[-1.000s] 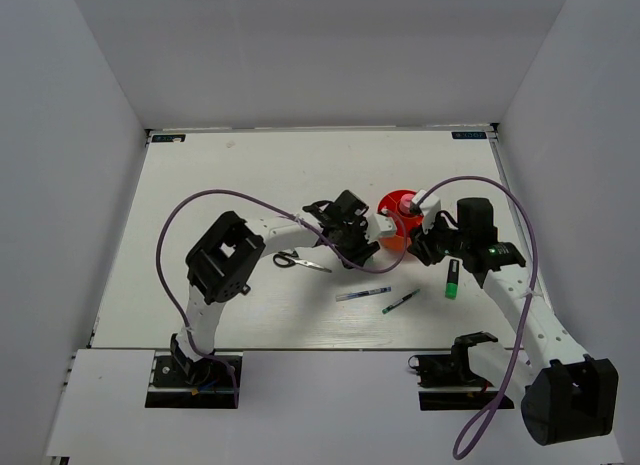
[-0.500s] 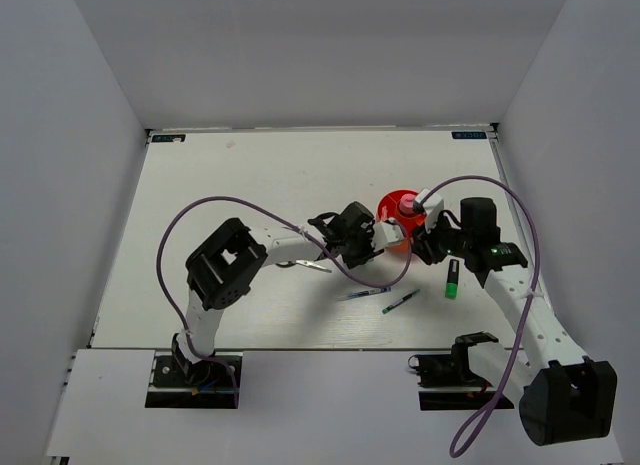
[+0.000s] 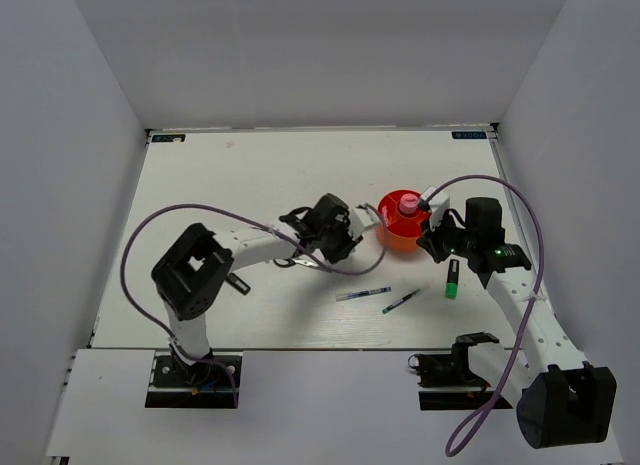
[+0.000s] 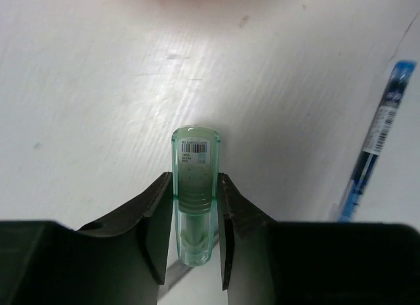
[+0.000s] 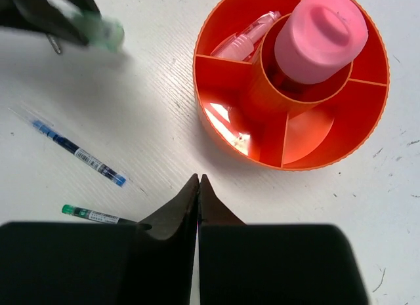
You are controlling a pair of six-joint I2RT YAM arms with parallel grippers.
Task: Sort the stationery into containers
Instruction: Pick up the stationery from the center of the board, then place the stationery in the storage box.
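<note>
- The left claw (image 4: pixel 195 183) grasps the pale-green piece (image 4: pixel 195 154) above the tabletop (image 4: pixel 98 88), near the orange cup (image 5: pixel 315 134); this looks like the carrying step.
- The next move calls for centring the piece over a free compartment, then releasing it.
- The right claw (image 5: pixel 199 187) is clenched and empty.

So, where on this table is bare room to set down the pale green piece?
Bare: the far strip of the white table behind the round orange-red plastic cup, and its far left corner. Crowded: on the cup's near side, among the thin blue-white pen, thin green pen, green highlighter, left gripper and right gripper.
</note>
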